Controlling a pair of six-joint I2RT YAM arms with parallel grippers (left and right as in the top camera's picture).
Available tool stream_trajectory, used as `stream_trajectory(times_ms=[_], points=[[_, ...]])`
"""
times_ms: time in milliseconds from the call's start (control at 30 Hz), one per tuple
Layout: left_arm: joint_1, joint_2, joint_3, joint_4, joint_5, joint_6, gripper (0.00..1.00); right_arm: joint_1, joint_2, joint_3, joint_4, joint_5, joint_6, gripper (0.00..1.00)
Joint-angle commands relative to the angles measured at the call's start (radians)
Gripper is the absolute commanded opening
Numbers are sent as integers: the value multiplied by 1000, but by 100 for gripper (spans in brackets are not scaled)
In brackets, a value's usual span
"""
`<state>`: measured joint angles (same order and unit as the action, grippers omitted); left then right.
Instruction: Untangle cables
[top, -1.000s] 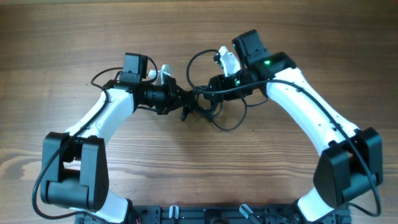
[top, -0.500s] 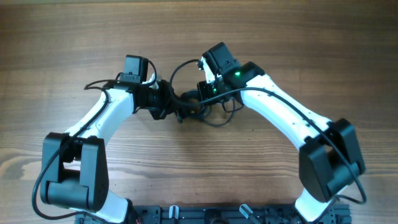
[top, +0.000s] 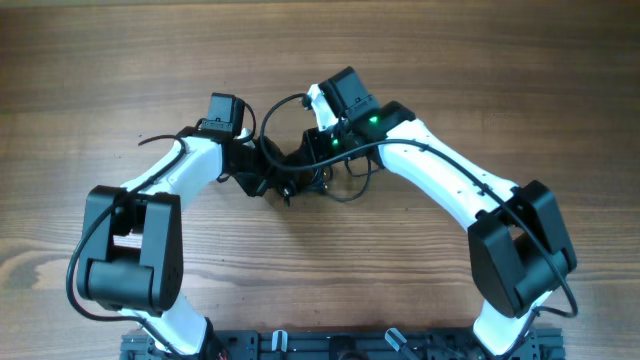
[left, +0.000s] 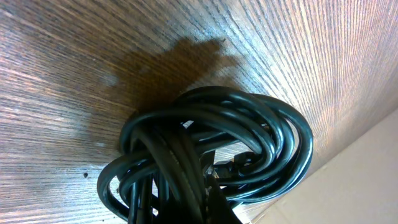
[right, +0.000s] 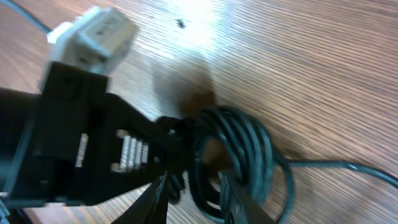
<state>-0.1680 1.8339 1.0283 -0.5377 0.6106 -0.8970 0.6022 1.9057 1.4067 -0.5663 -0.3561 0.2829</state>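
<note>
The left tool (top: 272, 178) is clamped on the bunched cables (left: 211, 115). The right tool (right: 198, 200) is still approaching the cables opposite it; it is partly open, not clamped.

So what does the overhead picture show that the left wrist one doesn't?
Only the overhead shows the left arm and right arm meeting mid-table, plus one cable loop arching away from the bundle. Only the left wrist shows the cables close up: glossy black strands coiled round each other, with their shadow on the wood. Both show the same black bundle over the wooden table.
</note>
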Motion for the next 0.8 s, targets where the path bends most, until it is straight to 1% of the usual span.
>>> stream_trajectory(times_ms=[0, 67, 233, 333, 533, 633, 767], points=[[-5, 50, -17, -10, -44, -9, 4, 36, 23, -8, 8, 26, -13, 28], [-5, 50, -17, -10, -44, -8, 4, 42, 37, -8, 8, 42, -10, 27], [-3, 50, -17, -25, -43, 3, 4, 42, 126, -8, 5, 45, 57, 23], [-3, 50, -17, -33, -39, 30, 4, 40, 157, -8, 6, 50, 69, 23], [-3, 50, -17, -47, -40, 53, 4, 34, 127, 6, 11, 52, 58, 22], [-3, 50, -17, -47, -40, 53, 4, 34, 77, 11, 10, 61, 10, 27], [-3, 50, -17, -51, -40, 53, 4, 34, 75, 10, 9, 129, -23, 28]])
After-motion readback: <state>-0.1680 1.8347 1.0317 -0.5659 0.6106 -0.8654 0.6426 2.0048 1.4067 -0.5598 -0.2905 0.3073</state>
